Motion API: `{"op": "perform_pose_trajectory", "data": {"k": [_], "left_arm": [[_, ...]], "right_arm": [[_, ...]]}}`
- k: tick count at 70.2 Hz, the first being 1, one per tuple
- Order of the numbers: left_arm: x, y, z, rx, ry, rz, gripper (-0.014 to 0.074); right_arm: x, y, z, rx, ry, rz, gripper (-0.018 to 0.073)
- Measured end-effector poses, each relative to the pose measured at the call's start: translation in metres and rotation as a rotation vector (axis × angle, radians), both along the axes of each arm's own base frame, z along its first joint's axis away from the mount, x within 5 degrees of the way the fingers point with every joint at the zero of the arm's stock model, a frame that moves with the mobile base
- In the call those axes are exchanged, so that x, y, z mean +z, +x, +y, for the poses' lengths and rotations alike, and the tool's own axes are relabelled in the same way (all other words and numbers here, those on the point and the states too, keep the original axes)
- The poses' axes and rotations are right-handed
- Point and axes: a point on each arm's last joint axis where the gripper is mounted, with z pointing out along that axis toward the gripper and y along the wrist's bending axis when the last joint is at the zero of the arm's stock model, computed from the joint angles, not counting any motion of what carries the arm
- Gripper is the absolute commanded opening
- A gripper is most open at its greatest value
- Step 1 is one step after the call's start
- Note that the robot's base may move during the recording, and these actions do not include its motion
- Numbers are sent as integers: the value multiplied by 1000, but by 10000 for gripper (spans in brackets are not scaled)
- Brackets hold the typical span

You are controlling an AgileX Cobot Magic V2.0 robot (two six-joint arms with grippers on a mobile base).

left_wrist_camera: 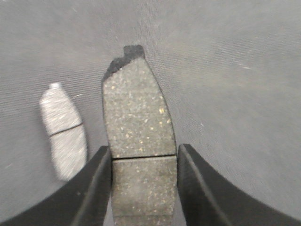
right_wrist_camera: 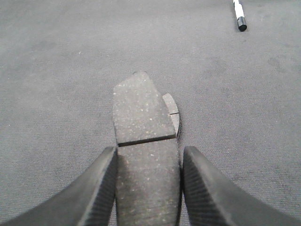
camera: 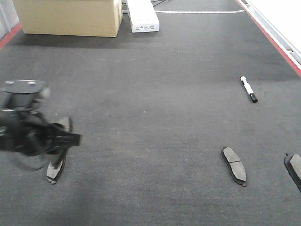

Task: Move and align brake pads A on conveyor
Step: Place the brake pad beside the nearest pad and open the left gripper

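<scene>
On the dark conveyor [camera: 155, 94], my left gripper [left_wrist_camera: 144, 150] is shut on a brake pad [left_wrist_camera: 136, 113] that points away from the wrist camera. A second pad [left_wrist_camera: 63, 136] lies on the belt just to its left. From the front the left arm is blurred, its gripper [camera: 63, 136] above a pad [camera: 55, 169]. My right gripper [right_wrist_camera: 149, 153] is shut on another brake pad [right_wrist_camera: 138, 113], which half hides a pad [right_wrist_camera: 173, 113] behind it. A pad [camera: 233, 165] lies flat at the lower right, and one more pad [camera: 295, 170] is cut by the right edge.
A black-and-white marker [camera: 249, 89] lies on the belt at the right, also showing as a marker [right_wrist_camera: 239, 14] ahead of the right gripper. A cardboard box [camera: 70, 16] and a white box [camera: 142, 16] stand at the far end. Red edge strips [camera: 277, 40] line the belt.
</scene>
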Motion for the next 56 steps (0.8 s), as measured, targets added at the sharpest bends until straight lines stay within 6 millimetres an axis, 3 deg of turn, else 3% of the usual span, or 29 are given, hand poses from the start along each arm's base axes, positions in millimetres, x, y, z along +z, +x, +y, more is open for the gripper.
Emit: {"op": "perform_pose_trajectory", "data": {"k": [15,33,56], "left_arm": [[-41,29,-26,-46,43,114,24],[-71,45,-43,-36,35,185,48],[-87,46,-61,-63,29,205,132]], "right_arm": [[0,0,0,0,0,0,39],[0,0,0,0,0,0,39],[0,0,0,0,0,0,39]]}}
